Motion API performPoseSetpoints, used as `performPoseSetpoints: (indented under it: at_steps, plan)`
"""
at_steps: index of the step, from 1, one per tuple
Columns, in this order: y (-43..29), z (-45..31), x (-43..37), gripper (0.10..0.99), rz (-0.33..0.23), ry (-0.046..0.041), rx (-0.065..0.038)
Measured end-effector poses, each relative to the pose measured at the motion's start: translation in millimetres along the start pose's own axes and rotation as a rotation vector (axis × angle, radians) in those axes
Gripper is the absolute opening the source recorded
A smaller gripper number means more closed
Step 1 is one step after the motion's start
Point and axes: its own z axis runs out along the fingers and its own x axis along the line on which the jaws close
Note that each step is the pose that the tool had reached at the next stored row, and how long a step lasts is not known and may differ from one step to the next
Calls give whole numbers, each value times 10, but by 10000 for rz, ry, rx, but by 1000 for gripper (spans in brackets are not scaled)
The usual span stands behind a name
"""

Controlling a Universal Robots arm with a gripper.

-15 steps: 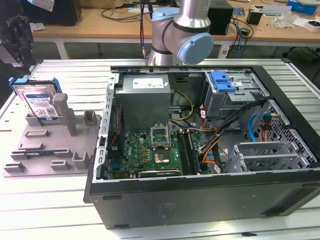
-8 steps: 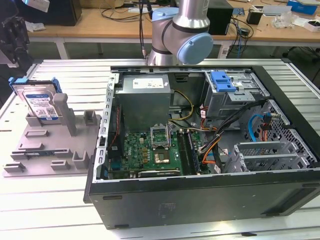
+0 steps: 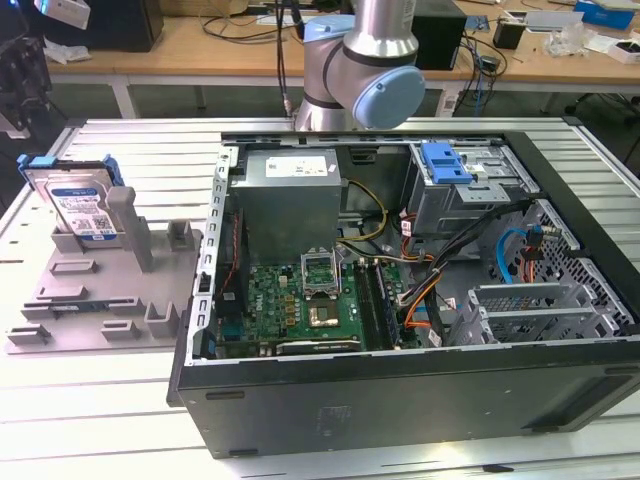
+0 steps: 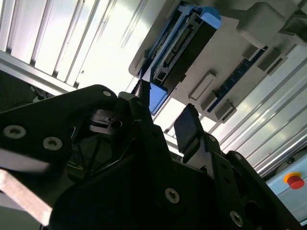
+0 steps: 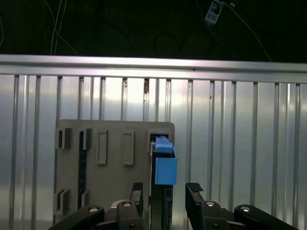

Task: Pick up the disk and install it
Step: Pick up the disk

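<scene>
The disk has not been picked up. It stands on edge, leaning back a little, in the far end of a grey holder plate. The plate lies flat on the slatted metal counter, near the counter's edge on the exterior view's left. The disk's blue-and-white label faces out and the bright blue bracket frames its sides.

In the first wrist view the tool looks down on that same plate. Its two dark fingers are spread apart and grip nothing. The narrow edge of the disk, capped in blue, lines up in the gap between them. In the second wrist view the disk sits in its slot on the plate, well ahead of the tool. No finger touches it. A red button shows at the counter's edge beyond.

Just beside the plate, toward the middle of the counter, an open computer case lies on its side. Inside it, a grey metal box sits at the far side. A bare blue tab rests on the drive cage at the far corner toward the exterior view's right. The arm rises behind the case at the counter's far edge.
</scene>
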Motion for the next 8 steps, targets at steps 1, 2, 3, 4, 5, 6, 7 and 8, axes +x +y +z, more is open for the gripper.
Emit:
performPoseSetpoints:
  at_steps: [1, 2, 3, 4, 5, 6, 7, 8]
  plan:
    - [2, 6, -3, 482, 0, 0, 1]
    - [5, 13, -4, 482, -1, 0, 1]
    - [7, 20, -5, 482, -2, 0, 1]
    - [9, 28, -7, 482, -1, 0, 1]
    - [11, 35, -9, 482, 0, 0, 1]
    - [12, 41, -11, 482, 0, 0, 2]
    - [14, 48, -14, 482, 0, -1, 2]
    - [17, 60, -17, 482, 0, 0, 2]
